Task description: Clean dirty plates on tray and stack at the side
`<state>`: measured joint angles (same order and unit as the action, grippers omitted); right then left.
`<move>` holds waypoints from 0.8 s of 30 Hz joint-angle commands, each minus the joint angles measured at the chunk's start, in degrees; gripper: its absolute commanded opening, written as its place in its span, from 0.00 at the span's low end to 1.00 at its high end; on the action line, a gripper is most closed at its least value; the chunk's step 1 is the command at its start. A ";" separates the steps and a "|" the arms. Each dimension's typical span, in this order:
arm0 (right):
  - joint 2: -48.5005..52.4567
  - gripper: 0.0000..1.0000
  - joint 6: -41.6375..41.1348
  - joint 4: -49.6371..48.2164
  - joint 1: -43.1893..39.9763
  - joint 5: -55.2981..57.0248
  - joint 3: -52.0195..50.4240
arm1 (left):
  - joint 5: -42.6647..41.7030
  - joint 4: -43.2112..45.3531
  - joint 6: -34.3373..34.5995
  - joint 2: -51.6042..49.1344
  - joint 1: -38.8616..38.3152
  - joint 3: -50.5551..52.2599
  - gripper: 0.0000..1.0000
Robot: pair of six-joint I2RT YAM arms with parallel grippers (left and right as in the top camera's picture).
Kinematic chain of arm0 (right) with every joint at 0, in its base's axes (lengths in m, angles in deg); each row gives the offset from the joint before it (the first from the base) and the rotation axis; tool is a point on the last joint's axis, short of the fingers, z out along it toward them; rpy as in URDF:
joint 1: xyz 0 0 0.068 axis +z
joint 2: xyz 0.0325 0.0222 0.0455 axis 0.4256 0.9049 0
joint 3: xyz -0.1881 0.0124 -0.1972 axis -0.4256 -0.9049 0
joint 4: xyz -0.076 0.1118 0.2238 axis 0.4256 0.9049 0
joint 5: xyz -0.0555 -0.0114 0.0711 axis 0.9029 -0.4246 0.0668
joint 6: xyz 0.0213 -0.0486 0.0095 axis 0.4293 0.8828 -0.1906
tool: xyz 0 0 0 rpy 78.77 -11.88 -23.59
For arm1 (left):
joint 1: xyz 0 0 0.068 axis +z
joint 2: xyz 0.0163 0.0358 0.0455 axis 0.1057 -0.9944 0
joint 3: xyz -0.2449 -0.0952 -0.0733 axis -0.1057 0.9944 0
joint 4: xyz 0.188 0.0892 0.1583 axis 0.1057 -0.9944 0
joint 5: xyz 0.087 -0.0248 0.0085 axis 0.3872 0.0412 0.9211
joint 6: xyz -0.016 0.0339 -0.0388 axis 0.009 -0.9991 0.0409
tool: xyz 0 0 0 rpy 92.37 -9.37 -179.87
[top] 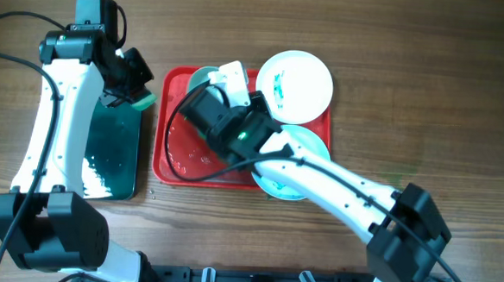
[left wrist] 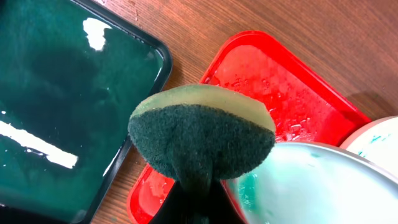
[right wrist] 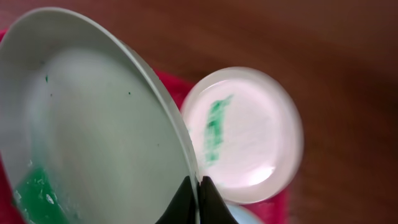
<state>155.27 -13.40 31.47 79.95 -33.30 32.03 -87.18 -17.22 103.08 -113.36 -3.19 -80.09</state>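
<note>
My right gripper is shut on the rim of a pale mint-green plate and holds it tilted over the back left of the red tray; teal smears sit at its low edge. The same plate and gripper show in the overhead view. A white plate with teal smears rests on the tray's back right corner. A second mint-green plate lies at the front right, partly under my right arm. My left gripper is shut on a green sponge to the left of the tray.
A black tray of green water lies left of the red tray, under my left arm. The red tray's floor is wet. Bare wooden table lies to the right and behind.
</note>
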 commanded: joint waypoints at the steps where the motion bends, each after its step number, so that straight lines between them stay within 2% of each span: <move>1: -0.33 0.04 2.56 -0.15 4.11 25.20 0.00 | -1.31 0.70 1.20 0.85 0.31 -0.94 0.04; 3: -0.33 0.04 2.58 -0.15 6.56 33.29 0.00 | -1.31 0.72 1.20 0.85 0.31 -0.94 0.04; 5: -0.33 0.04 6.58 -0.52 8.39 40.17 0.00 | -1.31 0.76 1.20 0.85 0.31 -0.94 0.04; 8: -0.35 0.04 10.01 -1.29 9.44 40.02 0.00 | -2.40 0.96 1.20 0.85 0.79 -0.94 0.04; 9: -0.35 0.04 10.10 -1.25 9.18 34.99 0.00 | -2.82 1.16 1.20 0.85 0.79 -0.94 0.04; 11: -0.35 0.04 9.20 -0.90 6.67 14.62 0.00 | -4.81 1.18 1.18 0.83 0.79 -0.94 0.04; 14: -0.33 0.04 6.75 -1.46 -0.94 -14.43 0.00 | -5.14 1.18 1.18 0.83 0.76 -0.94 0.04; 17: 1.38 0.04 1.90 -3.10 -8.63 -36.63 -1.16 | -5.16 1.36 1.20 0.83 0.76 -0.94 0.04; 21: 6.03 0.05 0.13 -3.52 -11.39 -46.29 -1.84 | -6.08 1.31 1.22 0.83 0.72 -0.94 0.04; 24: 9.11 0.23 0.17 -3.26 -11.39 -47.76 -1.84 | -6.40 1.33 1.20 0.83 0.72 -0.94 0.04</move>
<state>162.20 -12.07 28.24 68.37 -76.42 30.42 -92.22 -16.04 103.72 -113.36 -2.89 -80.09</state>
